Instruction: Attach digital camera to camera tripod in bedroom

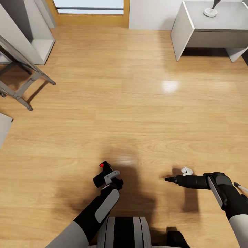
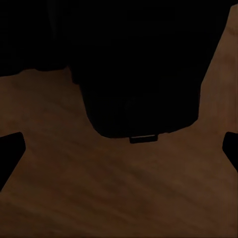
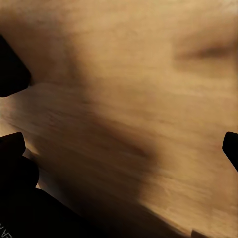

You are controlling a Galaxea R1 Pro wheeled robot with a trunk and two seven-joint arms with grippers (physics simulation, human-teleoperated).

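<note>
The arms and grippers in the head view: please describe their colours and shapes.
Both arms are glossy black with light grey upper segments. The left arm has an oblong grey panel on its forearm; the right arm has a similar grey panel near the wrist. The left gripper has a grey finger. The right gripper is black and narrows to a point.

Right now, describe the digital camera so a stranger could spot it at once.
On the light wood floor, look low in the head view to the left arm. Its gripper is open beside the digital camera: small, black, boxy, set apart by a red button on top.
</note>
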